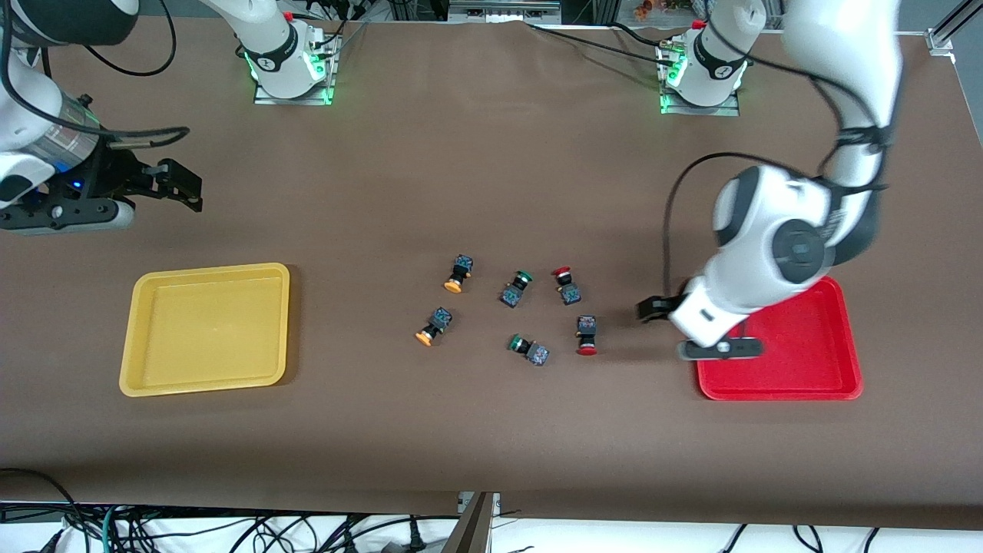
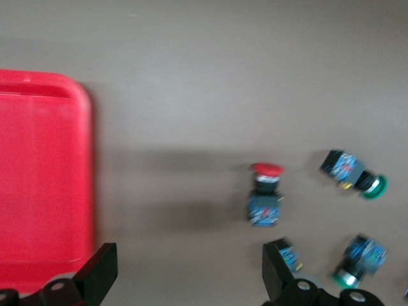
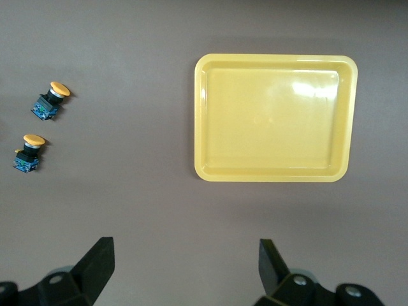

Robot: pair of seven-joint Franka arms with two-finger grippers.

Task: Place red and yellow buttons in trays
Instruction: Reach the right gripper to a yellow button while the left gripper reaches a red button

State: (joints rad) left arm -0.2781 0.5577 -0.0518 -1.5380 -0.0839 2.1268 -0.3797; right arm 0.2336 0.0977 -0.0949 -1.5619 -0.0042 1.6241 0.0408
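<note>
Left gripper (image 1: 660, 315) hangs well above the bare table between the red tray (image 1: 845, 338) and the cluster of switches, fingers spread wide and holding nothing — the left wrist view shows both black fingers (image 2: 99, 271) apart with only brown table between them. Right gripper (image 1: 180, 184) waits in the air at the right arm's end of the table, over bare table near the yellow tray (image 1: 146, 338); its fingers are likewise wide apart and empty.

Status of work: nothing placed. Both trays are empty in every view that shows them.

All four task switches lie on the table mid-way between the trays. One red button (image 1: 567, 286) lies farther from the front camera; the second red button (image 1: 587, 336) lies nearer to it and closest of all to the left gripper. One yellow button (image 1: 458, 274) lies farther from the camera, the other yellow button (image 1: 434, 326) nearer; both sit toward the yellow tray's end of the cluster. Two green-capped switches (image 1: 517, 289) lie among them, one between the yellow and red pairs, the other near the second red button.

Judgement: task at its start — four placements outstanding. The left gripper appears placed for a first pick of a red button.
</note>
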